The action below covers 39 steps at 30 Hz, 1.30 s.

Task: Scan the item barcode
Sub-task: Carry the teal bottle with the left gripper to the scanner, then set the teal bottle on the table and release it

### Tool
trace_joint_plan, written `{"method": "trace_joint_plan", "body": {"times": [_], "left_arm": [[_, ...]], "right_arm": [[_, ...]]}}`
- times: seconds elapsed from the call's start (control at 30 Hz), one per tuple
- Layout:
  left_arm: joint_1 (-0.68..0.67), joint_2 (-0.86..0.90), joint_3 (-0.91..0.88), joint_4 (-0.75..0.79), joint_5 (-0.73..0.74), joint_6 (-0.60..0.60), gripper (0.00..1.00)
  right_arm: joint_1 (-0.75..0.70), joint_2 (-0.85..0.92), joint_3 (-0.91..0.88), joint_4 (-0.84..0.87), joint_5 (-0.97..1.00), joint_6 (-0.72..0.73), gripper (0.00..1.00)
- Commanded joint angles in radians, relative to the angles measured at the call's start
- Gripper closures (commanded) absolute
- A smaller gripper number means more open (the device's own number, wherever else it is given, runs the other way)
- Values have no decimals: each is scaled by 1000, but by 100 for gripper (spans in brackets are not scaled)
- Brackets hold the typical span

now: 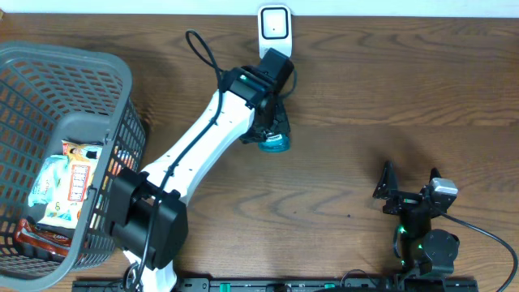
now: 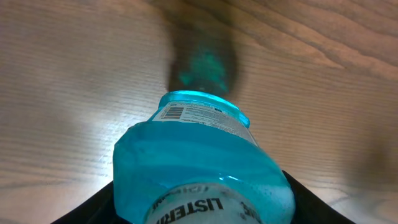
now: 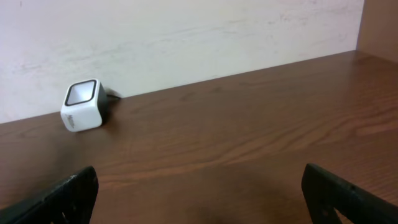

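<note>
The left hand (image 1: 270,126) is clamped on a blue mouthwash bottle (image 2: 199,168). Its dark fingers (image 2: 93,208) show at either side of the bottle in the left wrist view. The bottle points away from the wrist, and a white label with a barcode (image 2: 172,112) sits near its far end. Beyond that end a blue-tinged shadow lies on the wood; whether the bottle touches the counter (image 1: 389,97) cannot be told.

From overhead, the bottle hangs just in front of a small white scanner (image 1: 275,24) at the back edge of the counter — near it, but apart. A black cable (image 1: 203,49) loops beside the left arm.

The right hand (image 1: 384,193) sits well apart, near the front right of the counter, with its jaws spread wide and nothing between them. Its wrist view looks across bare wood to the scanner, which stands against a pale wall (image 3: 186,31).

At the far left stands a grey plastic basket (image 1: 122,73) — several packets (image 1: 69,178) lie inside it.
</note>
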Motion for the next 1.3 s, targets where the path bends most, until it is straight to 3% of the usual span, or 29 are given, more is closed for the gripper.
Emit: {"method": "trace_joint_plan", "body": {"times": [0.0, 0.17, 0.6, 0.67, 0.8, 0.87, 1.07, 1.2, 1.27], "left_arm": [[-32, 25, 19, 11, -42, 13, 54], [-74, 72, 18, 10, -147, 14, 51], [-90, 116, 15, 10, -153, 23, 50], [-90, 116, 15, 7, -153, 24, 43], [-90, 116, 15, 6, -153, 25, 12], [-89, 115, 16, 6, -153, 25, 4], [-89, 70, 39, -27, -153, 66, 2], [-78, 0, 155, -150, -169, 117, 2], [-68, -43, 246, -236, -250, 118, 2]], "right_arm": [[6, -5, -2, -2, 5, -7, 1], [6, -5, -2, -2, 5, -7, 1], [6, -5, -2, -2, 5, -7, 1], [6, -5, -2, -2, 5, -7, 1], [6, -5, -2, -2, 5, -7, 1], [6, -5, -2, -2, 5, -7, 1], [6, -5, -2, -2, 5, -7, 1], [6, -5, -2, -2, 5, -7, 1], [6, -5, -2, -2, 5, -7, 1]]}}
